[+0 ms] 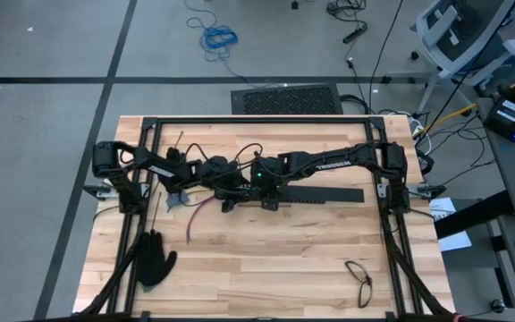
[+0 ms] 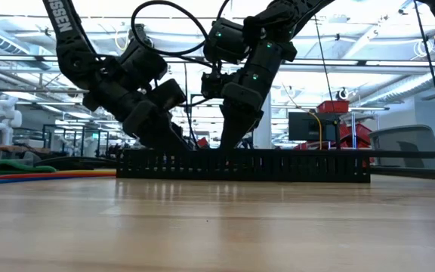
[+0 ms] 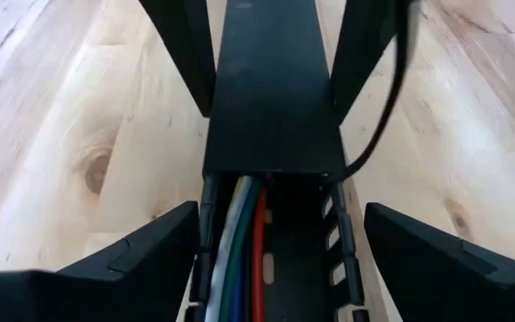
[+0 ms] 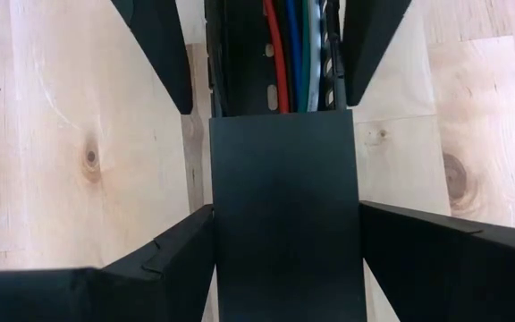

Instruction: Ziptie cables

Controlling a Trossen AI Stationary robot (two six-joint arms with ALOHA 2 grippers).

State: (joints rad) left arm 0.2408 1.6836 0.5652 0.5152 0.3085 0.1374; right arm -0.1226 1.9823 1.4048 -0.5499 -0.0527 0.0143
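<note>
Wooden desk (image 1: 284,259), black slotted duct (image 1: 329,195) lying mid-desk as landmark. Left tool (image 3: 275,255) open, straddling duct's uncovered end; right tool (image 4: 284,255) open, astride duct's flat cover (image 4: 284,206). Cables (image 3: 244,241) inside duct, unbundled. Ziptie (image 1: 153,215) apart, left of duct, unused. Judged: tying not begun.

Your left hand (image 1: 211,173) and right hand (image 1: 264,188) crowd the slotted channel (image 1: 325,194) mid-tabletop (image 1: 284,259), one finger either side; the near half lies open, save a black glove (image 1: 155,259) and glasses (image 1: 359,279) near its corners
</note>
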